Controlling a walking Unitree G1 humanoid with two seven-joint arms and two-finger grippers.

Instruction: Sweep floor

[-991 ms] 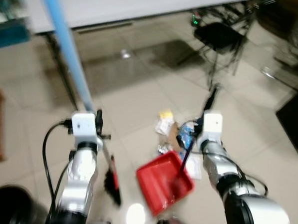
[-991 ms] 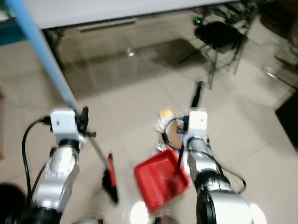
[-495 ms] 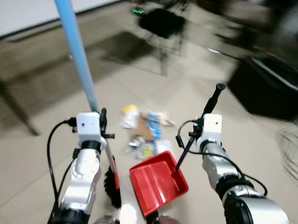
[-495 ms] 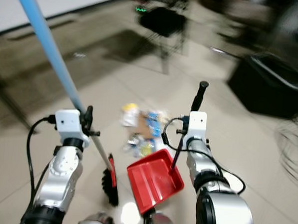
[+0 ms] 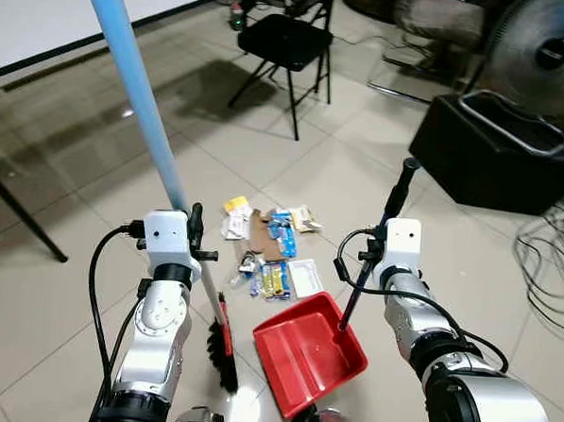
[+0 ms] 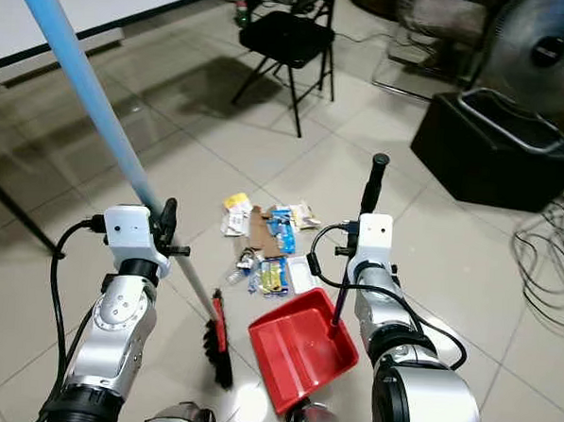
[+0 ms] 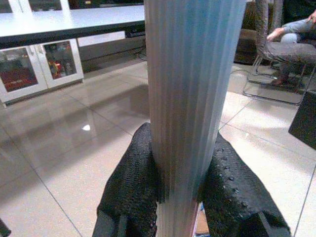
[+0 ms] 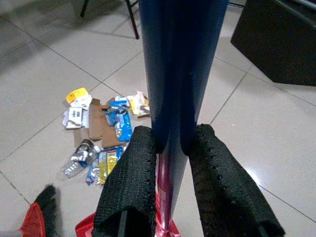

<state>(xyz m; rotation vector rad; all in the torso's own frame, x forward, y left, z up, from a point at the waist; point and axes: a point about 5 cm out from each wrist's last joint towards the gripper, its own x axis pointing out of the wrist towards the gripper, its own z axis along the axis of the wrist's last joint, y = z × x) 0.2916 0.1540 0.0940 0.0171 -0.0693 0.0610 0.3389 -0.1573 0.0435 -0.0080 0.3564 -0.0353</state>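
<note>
Two tools are being gripped at once: the left hand is clamping its black fingers around the pale blue pole of the broom, and the right hand is squeezing the dark handle of the red dustpan.

Both tool heads are sitting on the tiled floor close in front of the robot, the black brush just beside the pan's left edge. Litter is lying in a loose cluster on the floor just beyond the pan's far side wall: flattened brown card, blue and yellow wrappers, a white tray, what looks like a small clear bottle. A black folding chair and a black box are standing well apart from it, and cables are trailing at the right.

Judging the risks: the brush is resting on the near side of the litter, so a stroke made from here would be pushing scraps away from the pan unless the broom is first lifted over to the far side. The pan's lip may be tilting off the tile, letting flat wrappers slide under it. A light bottle could roll off toward the chair legs. The long pole, swinging high, may be knocking into furniture behind.

Printing is showing on the wrappers, but nothing is large or sharp enough to read.
</note>
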